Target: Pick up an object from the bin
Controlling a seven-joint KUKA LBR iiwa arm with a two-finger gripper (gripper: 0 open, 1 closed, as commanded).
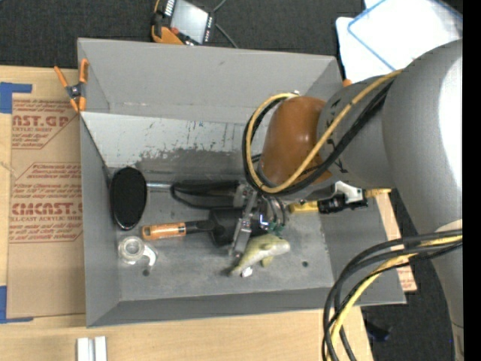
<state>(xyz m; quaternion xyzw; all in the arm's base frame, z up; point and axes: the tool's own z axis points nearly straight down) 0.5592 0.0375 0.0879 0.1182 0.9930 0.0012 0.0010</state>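
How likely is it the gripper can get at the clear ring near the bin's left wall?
Probably yes: the clear ring lies alone on bare bin floor, nothing on it. The gripper hangs over a pale toy farther right.

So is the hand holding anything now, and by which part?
Cannot be told: the hand is low over a pale yellowish thing, but no grip shows.
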